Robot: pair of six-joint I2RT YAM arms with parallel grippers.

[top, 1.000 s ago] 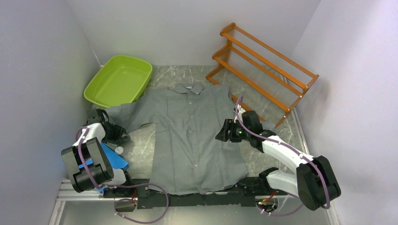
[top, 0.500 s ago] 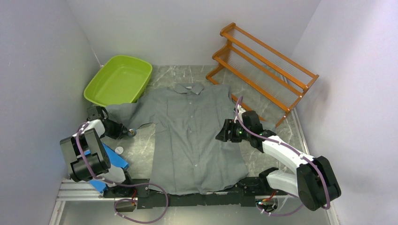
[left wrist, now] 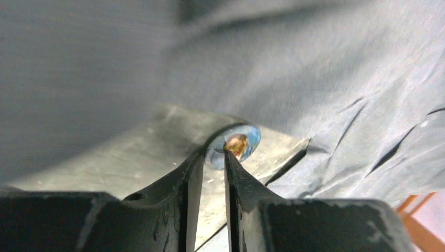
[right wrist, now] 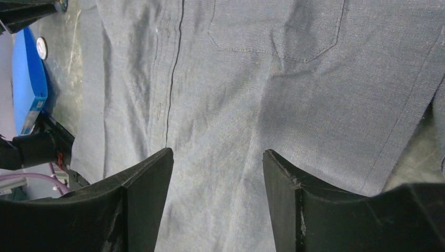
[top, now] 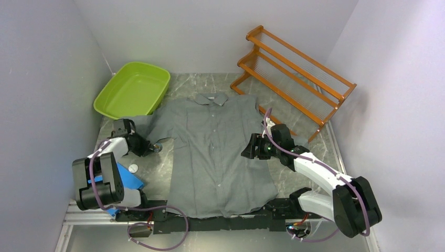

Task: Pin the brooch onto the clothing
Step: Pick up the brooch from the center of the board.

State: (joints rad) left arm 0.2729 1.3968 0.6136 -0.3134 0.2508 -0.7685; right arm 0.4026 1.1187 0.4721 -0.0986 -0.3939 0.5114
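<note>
Left pincer [left wrist: 214, 153]: closed down narrow, the brooch [left wrist: 237, 143] just beyond its fingertips.
Brooch: a small round pale-blue piece with a gold centre, lying on bare tabletop near the left edge, just beside the shirt's sleeve.
Right pincer [right wrist: 218, 157]: jaws standing wide apart with nothing between them, hanging over the shirt's front near the chest pocket.
Shirt [top: 215, 142]: dark grey, spread flat over the middle of the tabletop, collar toward the far edge, hem at the near edge, a few creases in the cloth.
Tabletop [top: 157, 168]: grey and marbled, showing on both sides of the shirt.
Walls [top: 210, 31]: plain and pale, closing in the left, far and right edges.
Green tub [top: 134, 89]: in the far left corner, tilted against the wall.
Orange rack [top: 302, 55]: slatted, in the far right corner.
Blue box [top: 128, 178]: near left corner, beside the left arm's base.
White disc [top: 134, 168]: small, lying just beside the blue box.
</note>
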